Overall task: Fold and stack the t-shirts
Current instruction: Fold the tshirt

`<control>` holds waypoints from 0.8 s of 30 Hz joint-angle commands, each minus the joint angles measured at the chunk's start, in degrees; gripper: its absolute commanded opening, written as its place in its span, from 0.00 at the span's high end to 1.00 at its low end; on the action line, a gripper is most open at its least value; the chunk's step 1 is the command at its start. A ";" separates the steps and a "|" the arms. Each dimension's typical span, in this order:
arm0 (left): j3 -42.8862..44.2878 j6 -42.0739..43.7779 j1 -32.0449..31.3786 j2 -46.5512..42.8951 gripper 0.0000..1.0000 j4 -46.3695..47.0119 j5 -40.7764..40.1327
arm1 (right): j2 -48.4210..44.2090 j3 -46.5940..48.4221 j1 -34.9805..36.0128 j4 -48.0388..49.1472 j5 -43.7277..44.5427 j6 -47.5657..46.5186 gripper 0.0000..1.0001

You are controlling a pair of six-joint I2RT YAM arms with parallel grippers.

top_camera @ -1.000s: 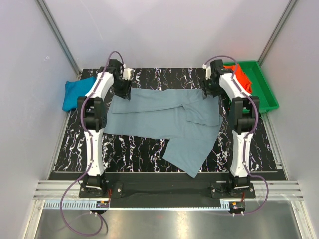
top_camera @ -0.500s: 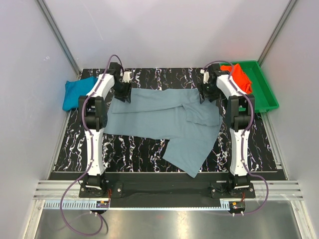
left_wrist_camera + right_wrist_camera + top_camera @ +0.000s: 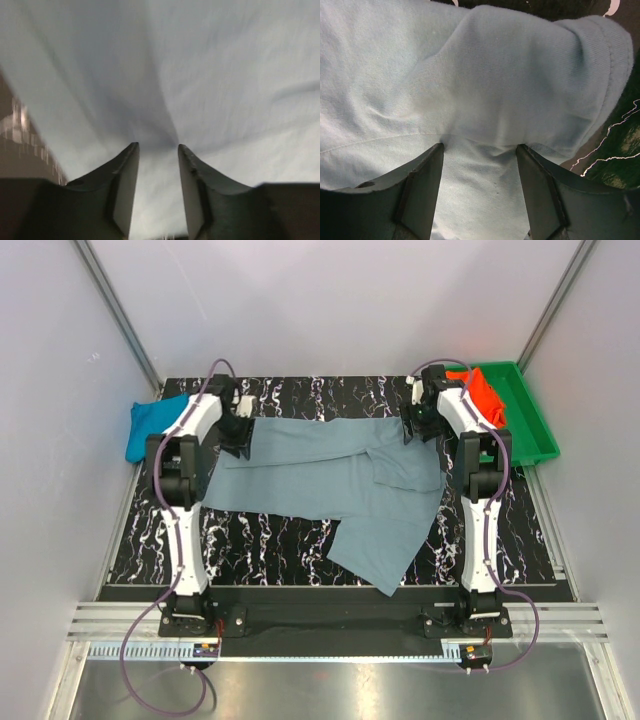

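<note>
Left gripper (image 3: 239, 436) sits at the far left corner of the grey-blue t-shirt (image 3: 320, 475), jaws part open over the cloth — creases fan out from the gap. Right gripper (image 3: 414, 426) is at the far right corner, jaws well apart and astride a folded-over hem, not clamped. That shirt lies spread on the bench (image 3: 270, 540), its near flap skewed. The teal t-shirt (image 3: 150, 425) is bunched at the left edge, and the orange-red t-shirt (image 3: 485, 395) lies in the green tray (image 3: 530, 435). The cloth looks soft, light and limp — likely to sag and drag, so the hemmed corners seem the best hold, both at once.
</note>
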 commanded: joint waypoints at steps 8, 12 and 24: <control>-11.15 -0.13 5.02 -12.98 0.62 -1.25 0.64 | 0.04 1.62 -0.20 0.40 0.15 -0.43 0.32; -10.19 -0.39 5.38 -10.18 0.60 -1.87 1.96 | -0.30 1.71 -0.20 0.32 -0.02 -0.43 0.32; -2.63 -0.39 8.19 -0.68 0.63 -2.22 3.45 | -1.80 -0.05 -0.20 0.23 0.86 -1.14 0.32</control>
